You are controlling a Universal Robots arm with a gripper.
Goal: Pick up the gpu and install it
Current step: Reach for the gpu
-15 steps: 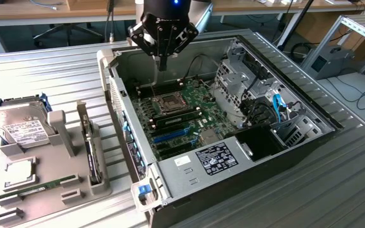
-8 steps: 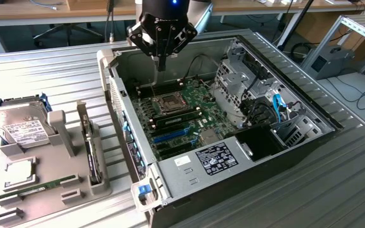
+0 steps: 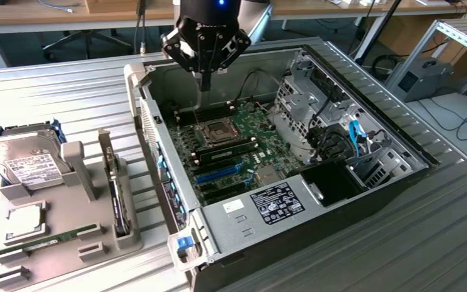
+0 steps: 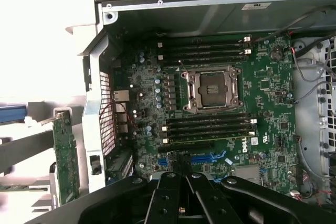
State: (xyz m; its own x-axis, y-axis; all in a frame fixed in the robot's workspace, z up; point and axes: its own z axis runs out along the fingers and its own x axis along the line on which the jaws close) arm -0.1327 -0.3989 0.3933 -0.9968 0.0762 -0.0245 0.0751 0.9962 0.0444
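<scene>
The gpu (image 3: 119,196) stands on edge, dark and thin, in a grey holder (image 3: 95,182) at the exterior view's left, beside the open computer case (image 3: 315,201). In the wrist view the gpu (image 4: 65,153) appears as a green card just outside the case wall. My gripper (image 3: 204,84) hangs above the far part of the motherboard (image 3: 242,143), well away from the gpu. Its fingers are shut together with nothing between them. In the wrist view the gripper (image 4: 182,170) hovers over the blue expansion slots (image 4: 207,158), with the empty CPU socket (image 4: 212,90) beyond.
A silver hard drive (image 3: 22,163) and a long RAM stick (image 3: 48,239) lie in the holder tray. Cables and a drive cage (image 3: 315,115) crowd the case's right side. The case walls (image 3: 156,131) rise around the motherboard.
</scene>
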